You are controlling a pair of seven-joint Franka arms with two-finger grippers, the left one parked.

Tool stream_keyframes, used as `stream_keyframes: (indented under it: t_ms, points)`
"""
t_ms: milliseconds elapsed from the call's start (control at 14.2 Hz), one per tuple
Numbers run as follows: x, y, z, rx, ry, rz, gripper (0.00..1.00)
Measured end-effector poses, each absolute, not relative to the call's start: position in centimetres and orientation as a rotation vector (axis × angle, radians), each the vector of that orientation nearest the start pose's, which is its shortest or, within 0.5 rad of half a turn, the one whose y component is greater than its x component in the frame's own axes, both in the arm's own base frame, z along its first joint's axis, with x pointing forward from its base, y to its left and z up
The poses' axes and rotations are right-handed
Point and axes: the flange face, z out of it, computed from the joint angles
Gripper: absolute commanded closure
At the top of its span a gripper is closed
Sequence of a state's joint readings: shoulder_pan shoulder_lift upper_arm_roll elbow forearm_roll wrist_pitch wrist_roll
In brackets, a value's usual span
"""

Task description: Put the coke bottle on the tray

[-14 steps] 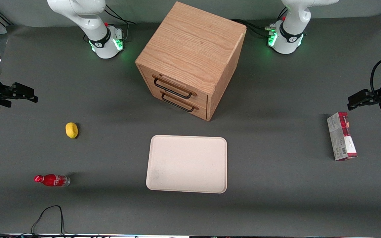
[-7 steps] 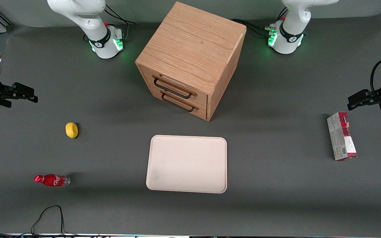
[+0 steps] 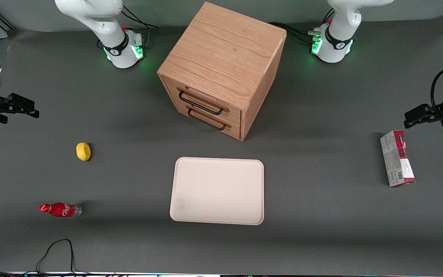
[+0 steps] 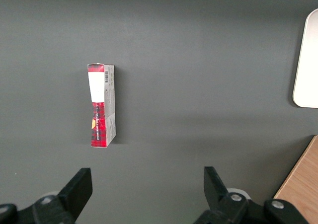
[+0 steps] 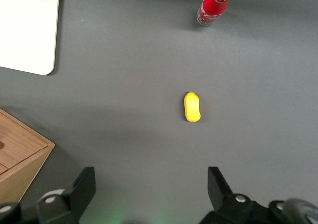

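While coke bottle (image 3: 60,210) lies on surface (image 3: 129,246), well apart from tray (image 3: 217,190), end effector (image 5: 151,186) hangs spread, empty, above lemon (image 3: 83,151).

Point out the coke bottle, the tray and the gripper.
coke bottle (image 3: 60,210): front view, on its red label.
tray (image 3: 217,190): front view, on its bare floor.
gripper (image 5: 151,190): right wrist view, midway between its open fingers.

A red-and-grey carton box (image 4: 101,106) lies flat on the grey desk (image 4: 198,60), well apart from the cream tray (image 4: 308,60) edge; wooden cabinet (image 4: 300,184) corner peeks in.
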State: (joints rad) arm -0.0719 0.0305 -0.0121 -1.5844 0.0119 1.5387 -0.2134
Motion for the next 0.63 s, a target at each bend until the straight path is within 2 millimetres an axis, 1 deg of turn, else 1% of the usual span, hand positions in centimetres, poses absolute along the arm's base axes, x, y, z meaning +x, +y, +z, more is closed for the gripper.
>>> stream_keyframes:
  t_ms: [632]
  points:
    - [55.40,-4.52,59.85,-3.105,-0.200,0.153,0.00]
